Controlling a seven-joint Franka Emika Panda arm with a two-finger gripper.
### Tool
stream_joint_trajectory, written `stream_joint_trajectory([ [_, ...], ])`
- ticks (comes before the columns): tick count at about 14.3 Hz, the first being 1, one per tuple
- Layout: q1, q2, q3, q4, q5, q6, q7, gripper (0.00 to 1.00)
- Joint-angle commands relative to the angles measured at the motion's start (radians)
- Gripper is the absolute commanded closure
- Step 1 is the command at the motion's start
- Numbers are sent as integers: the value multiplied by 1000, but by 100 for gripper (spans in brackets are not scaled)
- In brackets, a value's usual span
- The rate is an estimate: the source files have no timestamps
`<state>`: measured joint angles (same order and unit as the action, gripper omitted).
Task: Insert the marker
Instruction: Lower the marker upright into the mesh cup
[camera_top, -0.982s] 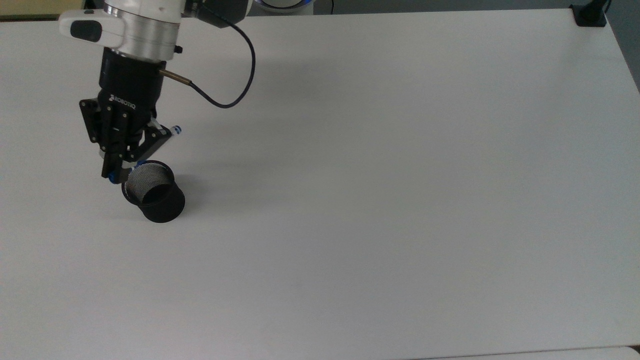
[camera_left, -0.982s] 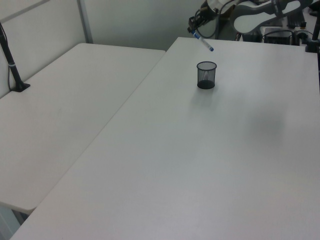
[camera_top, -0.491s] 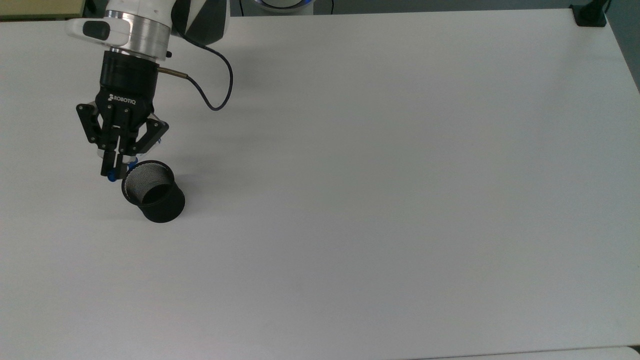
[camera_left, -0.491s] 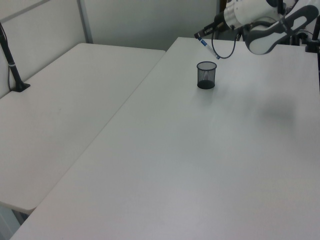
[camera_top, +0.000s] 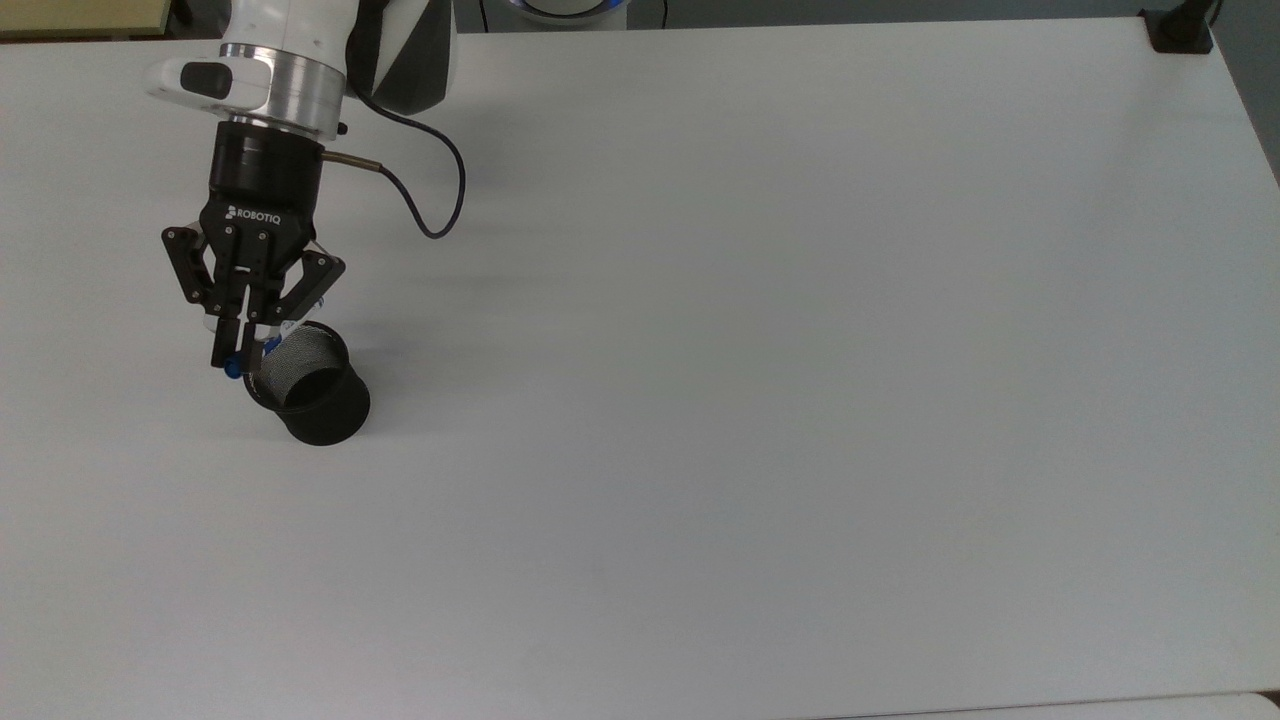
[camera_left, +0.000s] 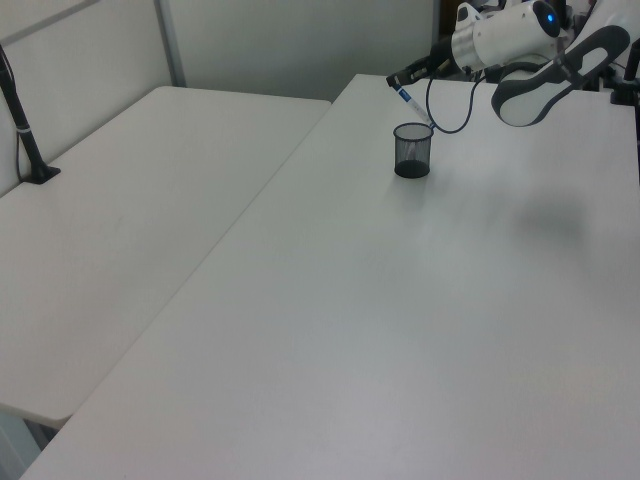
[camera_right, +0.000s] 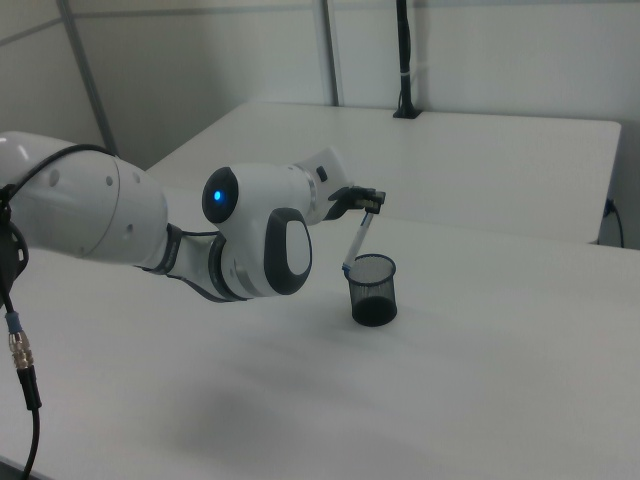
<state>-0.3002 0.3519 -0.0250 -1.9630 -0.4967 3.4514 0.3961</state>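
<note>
Top view, upper left: we see the claw (camera_top: 238, 350) pinching the slim marker (camera_top: 262, 349), mostly hidden, above the round black mesh cup (camera_top: 308, 385) on the smooth white desk (camera_top: 760, 400).

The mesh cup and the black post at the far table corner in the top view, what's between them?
Nothing: in the top view bare white table runs from the mesh cup to the black post.
</note>
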Motion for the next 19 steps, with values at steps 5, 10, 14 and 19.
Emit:
stream_joint_trajectory([
  [5, -4, 131, -19, 136, -6, 29, -17, 100],
  [10, 7, 154, -18, 159, -8, 29, -17, 100],
  [14, 7, 171, -20, 158, -16, 31, -19, 100],
  [19, 9, 174, -18, 127, -62, 31, -20, 100],
])
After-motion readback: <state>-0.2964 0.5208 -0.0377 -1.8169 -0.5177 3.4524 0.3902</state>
